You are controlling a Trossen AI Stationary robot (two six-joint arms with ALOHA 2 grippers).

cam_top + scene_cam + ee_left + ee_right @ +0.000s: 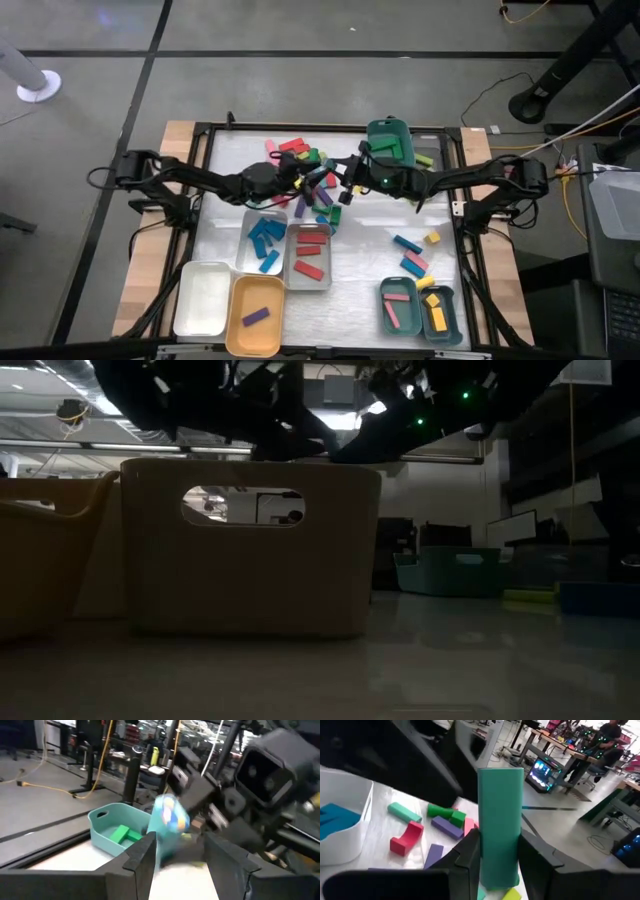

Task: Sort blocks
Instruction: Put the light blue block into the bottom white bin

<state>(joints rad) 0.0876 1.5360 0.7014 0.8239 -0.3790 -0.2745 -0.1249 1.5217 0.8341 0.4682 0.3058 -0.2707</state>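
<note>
A teal block [500,810] is up in the air over the table's middle, with my right gripper [497,842] shut on it. My left gripper [180,845] faces it from the table's left with its fingers open. In the left wrist view the block's free end [169,817] shows in the gap, close to one finger; touching or apart, I cannot tell. In the high view the two grippers meet, left [322,186] and right [350,186]. Loose blocks [300,155] lie in a heap below and beyond them. My right gripper pinches the teal block by one end [496,870] between its two fingers. The fingers come about level from the table's right side and lie along the block. Most of the block sticks out past the fingertips, clear of the table.
At the near side stand a white tray [203,298], an orange tray [255,318] with a purple block, two grey trays [251,222] [310,281] with blue and red blocks, and teal trays [415,310]. A green bin [390,135] stands at the far edge. A few loose blocks [410,252] lie at the right.
</note>
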